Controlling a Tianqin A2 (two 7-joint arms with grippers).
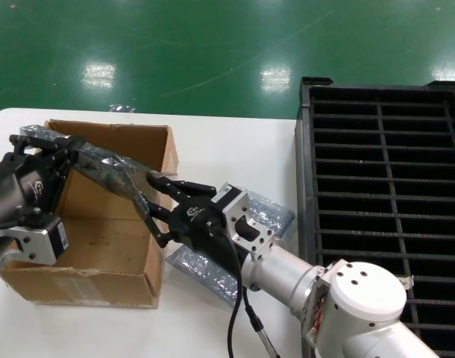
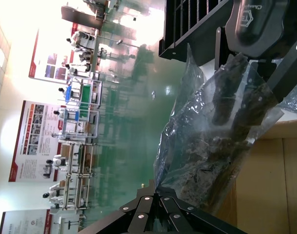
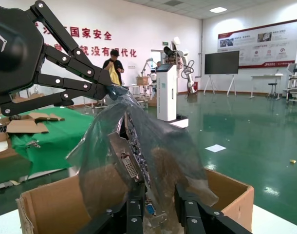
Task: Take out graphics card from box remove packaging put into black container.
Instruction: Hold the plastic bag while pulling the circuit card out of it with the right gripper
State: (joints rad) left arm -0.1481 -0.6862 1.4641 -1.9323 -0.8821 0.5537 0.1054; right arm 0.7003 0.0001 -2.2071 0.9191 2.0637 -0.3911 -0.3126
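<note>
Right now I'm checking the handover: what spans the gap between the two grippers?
The bagged graphics card in its packaging spans it above the box, left gripper at one end, right gripper at the other; the head view shows it.

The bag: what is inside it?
Inside the bag a graphics card shows, its metal bracket and port visible. The crinkled plastic covers most of the board.

The head view looks down and forward from above, taking in the box [image 1: 101, 224] at lower left of the frame and the black container [image 1: 384, 186] along the right. Both wrist views sit very close, each facing the packaging [image 2: 216, 141] and, behind it, the other arm's gripper, across the hall
</note>
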